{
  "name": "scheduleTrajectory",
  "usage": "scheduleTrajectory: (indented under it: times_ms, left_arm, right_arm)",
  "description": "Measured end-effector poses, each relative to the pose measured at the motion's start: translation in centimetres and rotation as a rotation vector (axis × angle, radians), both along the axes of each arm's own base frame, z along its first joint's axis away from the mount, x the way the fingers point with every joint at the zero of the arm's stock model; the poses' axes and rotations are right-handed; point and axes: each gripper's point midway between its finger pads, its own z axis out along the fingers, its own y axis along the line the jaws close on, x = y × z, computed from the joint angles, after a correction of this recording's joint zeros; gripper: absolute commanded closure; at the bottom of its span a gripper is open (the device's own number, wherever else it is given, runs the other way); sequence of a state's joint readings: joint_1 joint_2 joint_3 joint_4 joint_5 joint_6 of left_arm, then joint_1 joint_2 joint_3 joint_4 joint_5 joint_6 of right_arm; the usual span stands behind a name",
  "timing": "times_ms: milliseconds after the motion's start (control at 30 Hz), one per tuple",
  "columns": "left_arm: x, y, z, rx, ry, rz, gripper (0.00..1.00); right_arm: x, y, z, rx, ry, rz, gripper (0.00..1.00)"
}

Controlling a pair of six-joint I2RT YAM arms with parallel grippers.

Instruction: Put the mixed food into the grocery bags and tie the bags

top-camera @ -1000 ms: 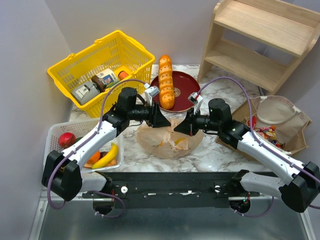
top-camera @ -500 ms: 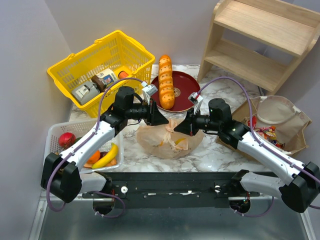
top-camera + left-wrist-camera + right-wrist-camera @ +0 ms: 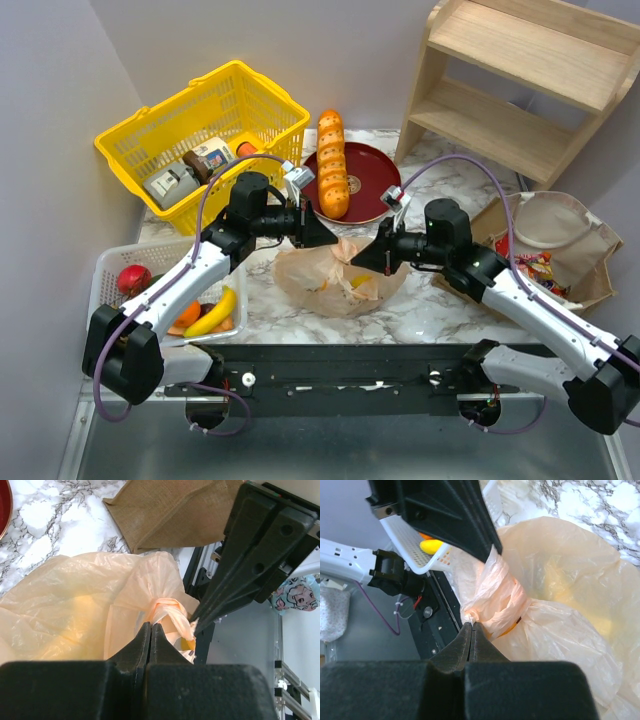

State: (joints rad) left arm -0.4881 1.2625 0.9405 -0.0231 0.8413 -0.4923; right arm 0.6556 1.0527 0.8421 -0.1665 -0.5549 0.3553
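Right gripper (image 3: pixel 471 625) pulled rightward, left gripper (image 3: pixel 151 625) pinching plastic bag (image 3: pixel 70 605)

A white, grey-veined marble worktop (image 3: pixel 425 318) sits in a corner of plain pale lilac-grey walls (image 3: pixel 60 90). A light wooden shelf unit (image 3: pixel 520 90) stands at its back right. Light is soft and even.

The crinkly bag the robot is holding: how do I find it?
On the marble table, nearer than the dark red plate, lies the tan plastic bag. Its twisted top is pinched by the left gripper and right gripper. Unlike the brown bag at right, it is thin and see-through.
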Motion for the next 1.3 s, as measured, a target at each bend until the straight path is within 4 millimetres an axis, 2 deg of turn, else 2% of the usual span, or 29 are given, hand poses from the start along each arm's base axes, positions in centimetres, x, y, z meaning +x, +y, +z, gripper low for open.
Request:
scheduleTrajectory:
  times_ms: [133, 333, 700, 733, 900, 933, 1067, 1300]
  left_arm:
    - [0.4, -0.1, 0.2, -0.009, 0.008, 0.021, 1.0]
    - [0.3, -0.2, 0.2, -0.015, 0.036, 0.028, 1.0]
    - [0.2, -0.3, -0.1, -0.019, 0.077, 0.033, 1.0]
    - [0.2, -0.4, -0.2, -0.019, 0.083, 0.033, 0.97]
    - [0.1, -0.4, -0.2, -0.019, 0.088, 0.028, 0.7]
    - [0.1, -0.4, -0.2, -0.019, 0.09, 0.028, 0.59]
    - [0.3, -0.4, -0.2, -0.021, 0.087, 0.03, 0.47]
    - [0.9, -0.5, -1.4, 0.002, 0.118, 0.033, 0.42]
  right_arm:
    - [-0.9, 0.1, 0.5, 0.005, -0.022, 0.032, 0.99]
    - [-1.4, 0.5, 0.1, -0.008, -0.03, 0.056, 0.99]
    - [0.0, 0.0, -2.9, -0.095, -0.021, -0.005, 0.99]
    - [0.0, 0.0, -3.0, -0.098, -0.021, -0.005, 0.99]
    - [0.1, 0.0, -3.1, -0.105, -0.032, -0.002, 0.99]
    - [0.0, -0.1, -3.2, -0.109, -0.03, 0.0, 0.99]
    - [-0.5, -0.3, -3.9, -0.135, -0.01, 0.009, 0.99]
    - [-0.5, -0.3, -3.9, -0.138, -0.013, 0.013, 0.99]
